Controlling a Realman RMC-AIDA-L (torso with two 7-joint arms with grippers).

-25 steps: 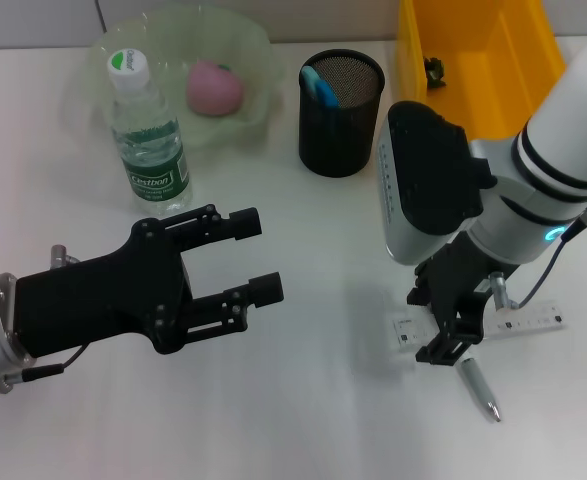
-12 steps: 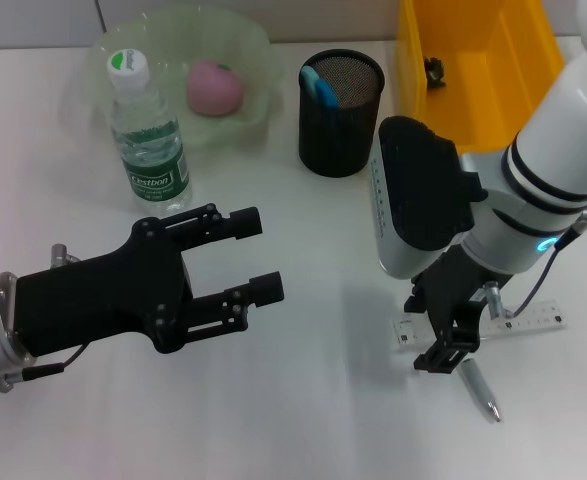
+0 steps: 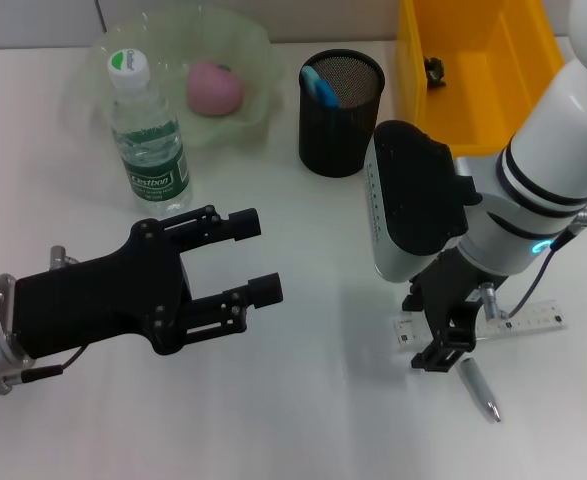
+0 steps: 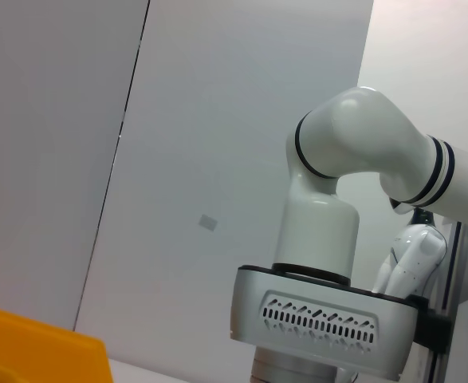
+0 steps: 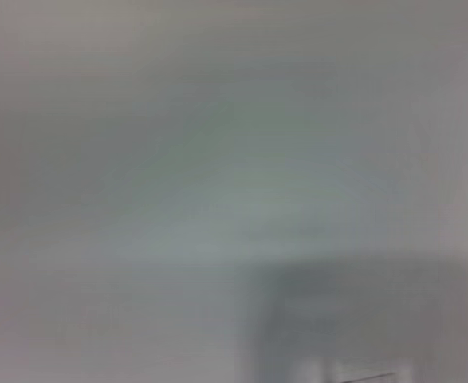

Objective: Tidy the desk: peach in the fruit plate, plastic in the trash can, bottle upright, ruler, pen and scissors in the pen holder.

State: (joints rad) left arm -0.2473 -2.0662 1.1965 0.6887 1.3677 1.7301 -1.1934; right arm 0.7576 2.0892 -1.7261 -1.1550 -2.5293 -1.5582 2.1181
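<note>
The clear ruler lies flat at the right. The pen lies just in front of it. My right gripper hangs low over the ruler's left end, open, with that end showing between its black fingers and the pen just right of its front fingertip. The black mesh pen holder stands at the back centre with a blue handle sticking out. The pink peach sits in the green fruit plate. The bottle stands upright beside the plate. My left gripper hovers open and empty at the left.
The yellow trash can stands at the back right with a small dark object inside. Its corner and my right arm show in the left wrist view. The right wrist view shows only white table.
My right arm has shifted slightly left over the ruler's left end. Pen, ruler and left arm have not moved.
</note>
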